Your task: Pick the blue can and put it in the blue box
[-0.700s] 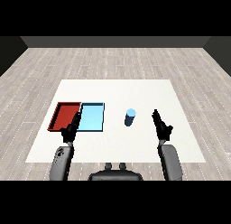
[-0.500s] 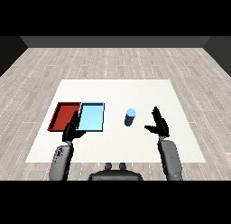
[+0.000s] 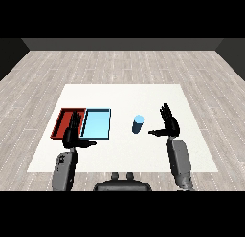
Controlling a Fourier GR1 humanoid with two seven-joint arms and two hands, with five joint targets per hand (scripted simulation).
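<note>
The reach is in hand: the right hand (image 3: pixel 169 124), fingers spread, flanks the can (image 3: pixel 138 124) at frame centre and must next close round it, the blue tray (image 3: pixel 96 123) lying left; the left hand (image 3: pixel 73 133) is relaxed, grasping nothing.

blue can (image 3: pixel 138 124), red tray (image 3: pixel 64 123), light blue tray (image 3: pixel 96 124)

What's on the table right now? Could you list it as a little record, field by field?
table: white
blue can: upright, between the light blue tray and the right hand, untouched
light blue tray, left of the can
red tray, beside the light blue tray, on its left
right hand: open, right of the can, thumb pointing toward it
left hand: open, in front of the trays
</note>
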